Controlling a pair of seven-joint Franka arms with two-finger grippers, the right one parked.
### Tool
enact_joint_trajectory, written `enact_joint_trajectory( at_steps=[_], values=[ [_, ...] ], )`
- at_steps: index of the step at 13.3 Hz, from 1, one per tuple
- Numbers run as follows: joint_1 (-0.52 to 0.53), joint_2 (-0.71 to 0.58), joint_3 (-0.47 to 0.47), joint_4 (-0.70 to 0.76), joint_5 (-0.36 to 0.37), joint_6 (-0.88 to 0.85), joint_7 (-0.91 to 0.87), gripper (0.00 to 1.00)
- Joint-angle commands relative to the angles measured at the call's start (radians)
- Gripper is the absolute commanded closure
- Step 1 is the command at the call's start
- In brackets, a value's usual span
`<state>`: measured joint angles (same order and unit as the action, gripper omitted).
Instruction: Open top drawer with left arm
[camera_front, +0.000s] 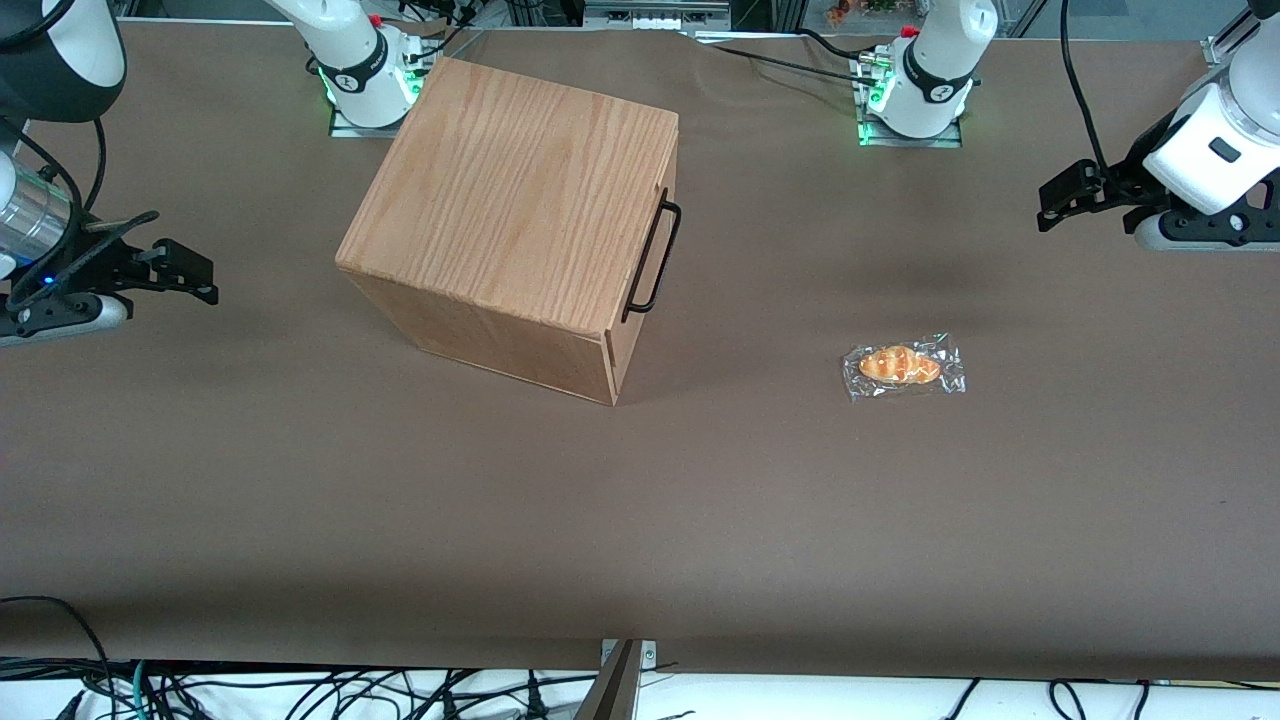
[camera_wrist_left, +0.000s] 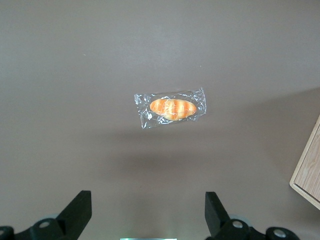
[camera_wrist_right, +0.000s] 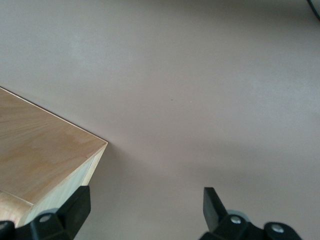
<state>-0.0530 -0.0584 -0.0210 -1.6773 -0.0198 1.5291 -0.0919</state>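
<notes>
We see the oak-grained box (camera_front: 520, 200) with its top drawer (camera_front: 640, 250) closed, thin black wire handle (camera_front: 655, 255) curving across. Our gripper (camera_wrist_left: 147, 212) hovers well apart above the brown table (camera_front: 640, 500), blunt black fingers (camera_wrist_left: 75, 212) spread over a glossy wrapped bun (camera_wrist_left: 172, 107).

No text, label, brand or number can be read on anything here.

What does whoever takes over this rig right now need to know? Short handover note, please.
Left arm's gripper: open, holding nothing, raised above the table at the working arm's end, apart from the box.
Top drawer: shut, flush with the oak box; its black wire handle is untouched.
Wrapped bread roll: on the table between box and gripper, nearer the front camera than the handle.
Done: nothing yet.
Left: reach the handle, grip it, pull the drawer out.
</notes>
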Motion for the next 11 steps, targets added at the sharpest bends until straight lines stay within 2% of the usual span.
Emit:
enact_joint_trajectory(
  at_steps=[1,3,6,9,11],
  values=[
    [-0.008,0.041,-0.005,0.031,-0.003,-0.026,0.011,0.00],
    [-0.031,0.071,-0.040,0.036,-0.031,-0.059,0.012,0.00],
    [-0.053,0.103,-0.105,0.048,-0.133,-0.055,0.014,0.00],
    [-0.060,0.224,-0.157,0.125,-0.326,-0.052,0.012,0.00],
    [-0.089,0.317,-0.184,0.181,-0.394,-0.035,0.011,0.00]
  ],
)
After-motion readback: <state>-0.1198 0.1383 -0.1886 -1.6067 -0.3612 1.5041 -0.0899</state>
